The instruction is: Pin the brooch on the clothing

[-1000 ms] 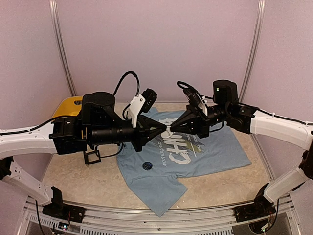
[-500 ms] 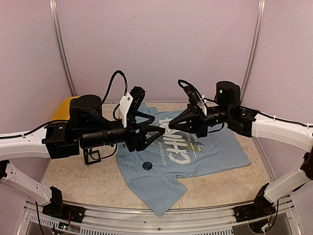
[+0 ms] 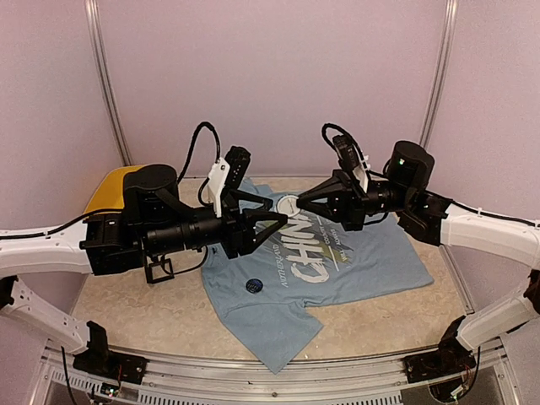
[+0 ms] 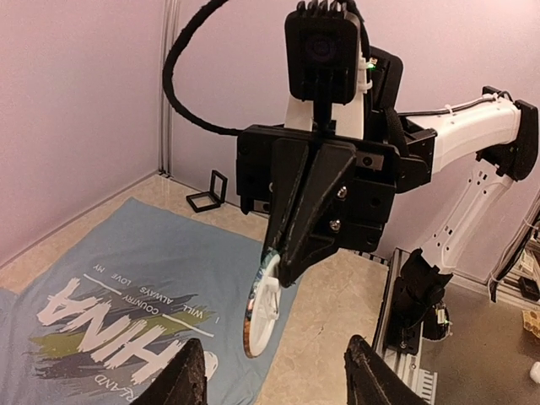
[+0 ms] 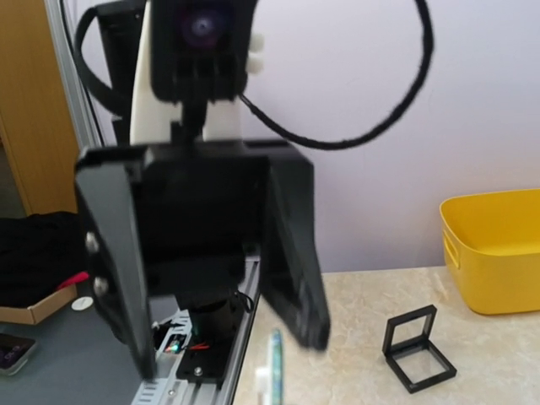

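Observation:
The light blue T-shirt (image 3: 337, 261) with white "CHINA" lettering lies flat on the table; it also shows in the left wrist view (image 4: 126, 278). My right gripper (image 3: 299, 201) is shut on the brooch (image 3: 288, 203), a round badge with a white back, and holds it in the air above the shirt's lettering. In the left wrist view the right gripper (image 4: 278, 261) pinches the brooch (image 4: 263, 308) at its top edge. My left gripper (image 3: 279, 213) is open and empty, facing the brooch a short gap away. The brooch's edge shows low in the right wrist view (image 5: 272, 371).
A small dark round badge (image 3: 254, 285) lies on the shirt's lower left. A black square frame box (image 3: 159, 270) stands left of the shirt, and a yellow bin (image 3: 114, 186) at the back left. Purple walls close in the sides and back.
The two grippers met at the brooch a second ago. The left gripper has opened. The right gripper has moved up with the brooch.

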Motion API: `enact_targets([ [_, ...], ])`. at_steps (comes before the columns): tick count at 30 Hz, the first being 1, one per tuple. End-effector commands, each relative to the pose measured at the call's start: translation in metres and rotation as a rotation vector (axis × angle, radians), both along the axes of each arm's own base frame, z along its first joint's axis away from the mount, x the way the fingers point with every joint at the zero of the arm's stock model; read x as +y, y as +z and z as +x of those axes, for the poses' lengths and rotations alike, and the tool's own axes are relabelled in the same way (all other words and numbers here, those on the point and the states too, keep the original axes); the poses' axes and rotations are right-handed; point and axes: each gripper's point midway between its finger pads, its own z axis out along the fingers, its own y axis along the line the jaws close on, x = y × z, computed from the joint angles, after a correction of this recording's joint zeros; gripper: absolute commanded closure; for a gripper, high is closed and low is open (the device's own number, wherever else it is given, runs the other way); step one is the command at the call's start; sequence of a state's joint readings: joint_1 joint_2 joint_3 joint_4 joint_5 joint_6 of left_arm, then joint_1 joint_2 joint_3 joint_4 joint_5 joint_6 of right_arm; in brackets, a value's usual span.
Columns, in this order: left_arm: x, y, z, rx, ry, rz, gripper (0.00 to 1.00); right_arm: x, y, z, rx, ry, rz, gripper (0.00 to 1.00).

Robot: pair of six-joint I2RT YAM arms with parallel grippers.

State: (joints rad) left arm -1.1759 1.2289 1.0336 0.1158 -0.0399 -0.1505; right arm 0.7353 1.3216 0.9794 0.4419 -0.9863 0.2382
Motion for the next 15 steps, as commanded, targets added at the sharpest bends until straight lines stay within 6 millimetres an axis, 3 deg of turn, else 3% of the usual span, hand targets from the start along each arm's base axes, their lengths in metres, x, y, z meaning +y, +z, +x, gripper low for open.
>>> enact_targets([
  [1,-0.0150,0.0091,0.0084,-0.001,-0.016,-0.012,0.54,-0.0044,0.0109,-0.0116,-0.025,0.023,0.032,1.00],
  [9,-0.0185,0.0092,0.0096,0.029,-0.063,-0.027,1.00,-0.0066,0.0087,-0.0149,-0.039,0.027,0.022,1.00],
  [15,-0.0154,0.0116,0.0076,0.020,-0.068,-0.037,1.00,-0.0061,0.0067,-0.0150,-0.043,0.032,0.016,1.00],
])
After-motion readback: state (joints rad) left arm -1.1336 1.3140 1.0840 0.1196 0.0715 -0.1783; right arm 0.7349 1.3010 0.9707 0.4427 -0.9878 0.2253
